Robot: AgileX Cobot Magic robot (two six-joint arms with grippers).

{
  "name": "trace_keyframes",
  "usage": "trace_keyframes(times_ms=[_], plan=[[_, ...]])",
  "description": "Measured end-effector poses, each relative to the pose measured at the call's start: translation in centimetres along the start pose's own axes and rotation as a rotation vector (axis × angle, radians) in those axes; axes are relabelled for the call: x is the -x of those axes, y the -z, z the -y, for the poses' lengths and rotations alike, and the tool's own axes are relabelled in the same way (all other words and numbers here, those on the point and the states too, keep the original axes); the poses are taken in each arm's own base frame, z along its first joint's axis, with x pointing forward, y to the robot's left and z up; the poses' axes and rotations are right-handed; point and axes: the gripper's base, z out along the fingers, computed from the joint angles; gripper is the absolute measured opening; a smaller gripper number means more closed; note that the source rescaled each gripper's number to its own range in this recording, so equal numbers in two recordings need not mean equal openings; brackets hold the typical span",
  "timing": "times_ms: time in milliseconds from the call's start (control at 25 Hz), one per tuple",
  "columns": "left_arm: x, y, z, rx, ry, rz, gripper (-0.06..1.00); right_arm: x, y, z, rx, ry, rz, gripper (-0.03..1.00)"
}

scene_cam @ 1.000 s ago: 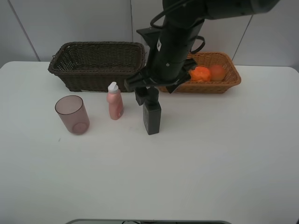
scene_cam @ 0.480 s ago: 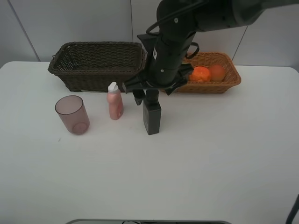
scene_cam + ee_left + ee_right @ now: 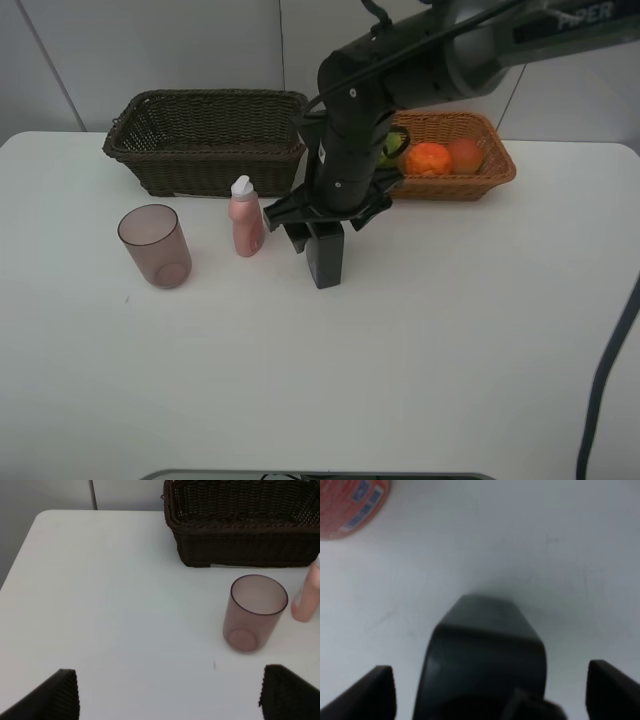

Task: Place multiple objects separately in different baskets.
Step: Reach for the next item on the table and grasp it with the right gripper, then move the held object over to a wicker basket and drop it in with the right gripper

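Note:
The dark grey-green square bottle [image 3: 326, 262] stands upright at the table's middle. My right gripper [image 3: 320, 238] is lowered over its top, open, with one finger on each side; the right wrist view shows the bottle [image 3: 485, 655] between the wide-apart fingertips [image 3: 375, 692]. The pink white-capped bottle [image 3: 245, 217] and the mauve cup [image 3: 155, 246] stand to its left. The dark brown basket [image 3: 205, 140] is behind them. The tan basket [image 3: 495, 170] holds the orange [image 3: 430, 158], the peach-like fruit [image 3: 466, 153] and the partly hidden green fruit [image 3: 391, 150]. My left gripper [image 3: 172, 695] is open and empty, short of the cup [image 3: 255, 612].
The right arm reaches across from the upper right, over the tan basket's left end. The dark basket [image 3: 240, 535] looks empty from what shows. The pink bottle [image 3: 307, 597] stands just right of the cup. The table's left edge lies far from the cup.
My right gripper has come down over the dark bottle, its fingers now lower around the bottle's top. The bottle, cup and pink bottle have not moved.

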Motion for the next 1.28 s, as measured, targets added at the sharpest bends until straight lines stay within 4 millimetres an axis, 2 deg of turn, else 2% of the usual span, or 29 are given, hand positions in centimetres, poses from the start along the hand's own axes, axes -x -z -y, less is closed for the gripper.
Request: trace_keyframes(times_ms=[40,80,120,160,200,1040,1200,1280], plan=[[0.0,0.0,0.0,0.000,0.000,0.000,0.92,0.0,0.0,0.0,0.000,0.000,0.001,0.67],[0.0,0.0,0.0,0.000,0.000,0.000,0.92,0.0,0.0,0.0,0.000,0.000,0.001,0.44],[0.0,0.0,0.0,0.000,0.000,0.000,0.92,0.0,0.0,0.0,0.003,-0.003,0.000,0.15],[0.0,0.0,0.0,0.000,0.000,0.000,0.92,0.0,0.0,0.0,0.005,-0.004,0.001,0.00],[0.0,0.0,0.0,0.000,0.000,0.000,0.92,0.0,0.0,0.0,0.004,-0.003,0.001,0.06],[0.0,0.0,0.0,0.000,0.000,0.000,0.92,0.0,0.1,-0.1,0.009,-0.007,0.004,0.05],[0.0,0.0,0.0,0.000,0.000,0.000,0.92,0.2,1.5,0.0,0.021,-0.014,0.034,0.05],[0.0,0.0,0.0,0.000,0.000,0.000,0.92,0.5,3.0,0.2,0.031,-0.018,0.071,0.05]])
